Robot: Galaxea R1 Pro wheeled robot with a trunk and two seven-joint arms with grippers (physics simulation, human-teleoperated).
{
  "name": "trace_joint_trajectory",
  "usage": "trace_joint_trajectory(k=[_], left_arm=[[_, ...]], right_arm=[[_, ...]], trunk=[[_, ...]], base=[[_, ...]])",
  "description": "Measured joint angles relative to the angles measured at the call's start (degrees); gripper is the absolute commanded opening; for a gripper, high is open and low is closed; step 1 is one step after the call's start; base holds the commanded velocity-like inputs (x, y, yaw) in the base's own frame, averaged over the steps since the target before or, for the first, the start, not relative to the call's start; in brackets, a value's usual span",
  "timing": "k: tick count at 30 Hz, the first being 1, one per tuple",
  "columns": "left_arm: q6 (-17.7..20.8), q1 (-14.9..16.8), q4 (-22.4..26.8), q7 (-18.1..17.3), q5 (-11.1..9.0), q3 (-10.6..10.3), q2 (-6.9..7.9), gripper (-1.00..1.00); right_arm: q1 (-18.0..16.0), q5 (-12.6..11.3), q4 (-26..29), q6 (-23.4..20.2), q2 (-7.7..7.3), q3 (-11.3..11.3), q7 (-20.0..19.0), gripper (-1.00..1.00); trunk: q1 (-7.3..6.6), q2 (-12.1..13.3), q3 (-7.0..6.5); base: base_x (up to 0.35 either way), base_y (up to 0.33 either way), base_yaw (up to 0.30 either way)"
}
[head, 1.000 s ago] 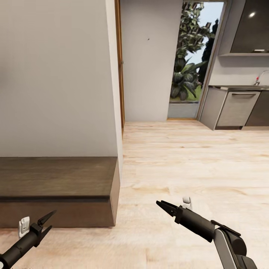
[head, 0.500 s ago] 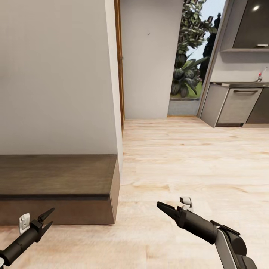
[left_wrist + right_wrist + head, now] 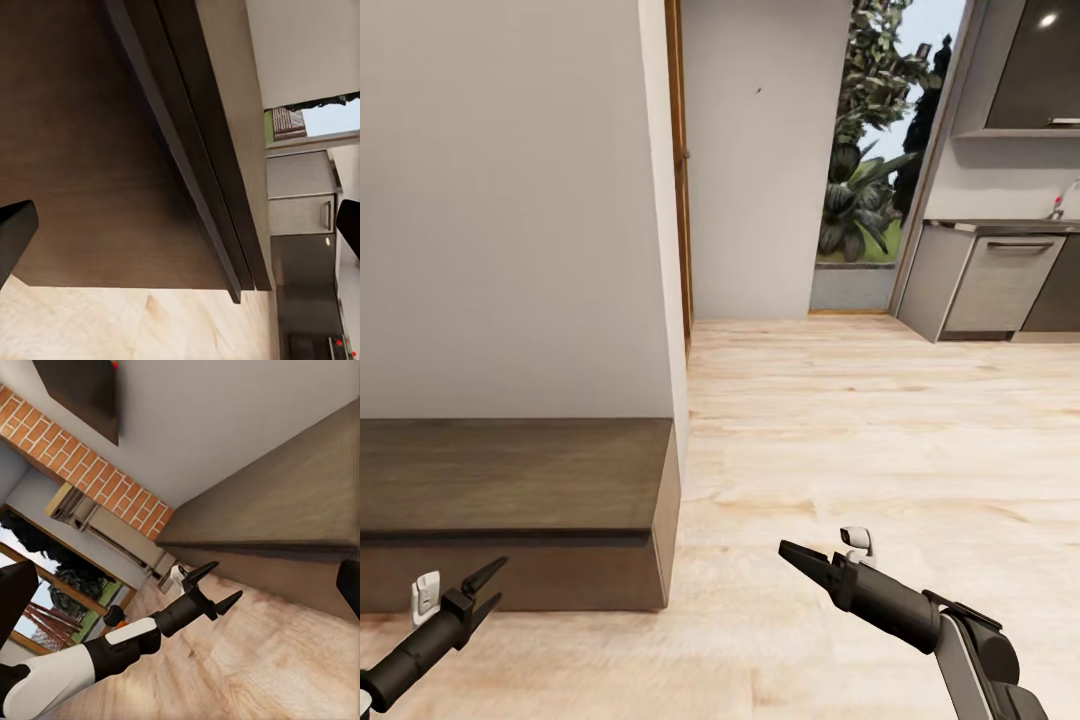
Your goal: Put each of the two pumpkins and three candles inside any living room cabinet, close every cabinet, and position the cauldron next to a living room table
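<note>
- My left pincer [image 3: 482, 590] hangs low with its jaws spread and nothing between them, just in front of the cabinet [image 3: 510, 480].
- My right pincer [image 3: 792, 552] is also released and carries nothing, out over the wooden floor [image 3: 880, 440].
- The cabinet, long, low and dark brown, sits against the white wall [image 3: 510, 200]; its front looks closed and its top bare.
- Farther off are grey kitchen units [image 3: 985, 285] and a garden doorway [image 3: 865, 170].
- I judge I'm still travelling: steer smoothly with arms tucked, clearing the cabinet corner, and look for pumpkins and candles.
</note>
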State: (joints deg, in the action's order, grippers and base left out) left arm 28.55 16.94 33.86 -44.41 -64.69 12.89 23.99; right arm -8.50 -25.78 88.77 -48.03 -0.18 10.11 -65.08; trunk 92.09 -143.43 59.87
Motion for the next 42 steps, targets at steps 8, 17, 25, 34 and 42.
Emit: trace_joint_trajectory(k=[8, 17, 25, 34, 42], left_arm=[[-0.08, 0.00, -0.08, 0.06, 0.00, 0.00, 0.00, 1.00], [-0.09, 0.00, -0.16, 0.18, 0.04, -0.06, 0.00, 1.00], [-0.09, 0.00, -0.68, 0.38, -0.11, 0.11, 0.00, 1.00], [-0.41, 0.06, -0.79, 2.34, -1.78, 0.69, -0.03, 1.00], [-0.52, 0.08, -0.64, 12.75, -10.87, 2.06, -0.96, 1.00]], right_arm=[[0.00, 0.04, 0.00, 0.00, 0.08, -0.02, 0.44, 1.00], [0.00, 0.04, 0.00, 0.08, 0.10, -0.02, 0.52, 1.00], [0.00, 0.10, 0.00, 0.14, 0.18, -0.12, 2.07, 1.00], [-0.02, 0.11, 0.00, 0.25, 0.18, -1.22, 2.46, 1.00], [-0.04, 0.11, 0.00, 0.25, 0.18, -1.26, 2.55, 1.00]], trunk=[[0.00, 0.00, 0.00], [-0.01, 0.00, 0.00], [0.01, 0.00, 0.00], [0.01, 0.00, 0.00], [0.01, 0.00, 0.00]], base=[[0.079, 0.000, 0.000], [0.107, 0.002, 0.000], [0.029, 0.002, 0.000], [0.000, 0.000, 0.000], [0.000, 0.000, 0.000]])
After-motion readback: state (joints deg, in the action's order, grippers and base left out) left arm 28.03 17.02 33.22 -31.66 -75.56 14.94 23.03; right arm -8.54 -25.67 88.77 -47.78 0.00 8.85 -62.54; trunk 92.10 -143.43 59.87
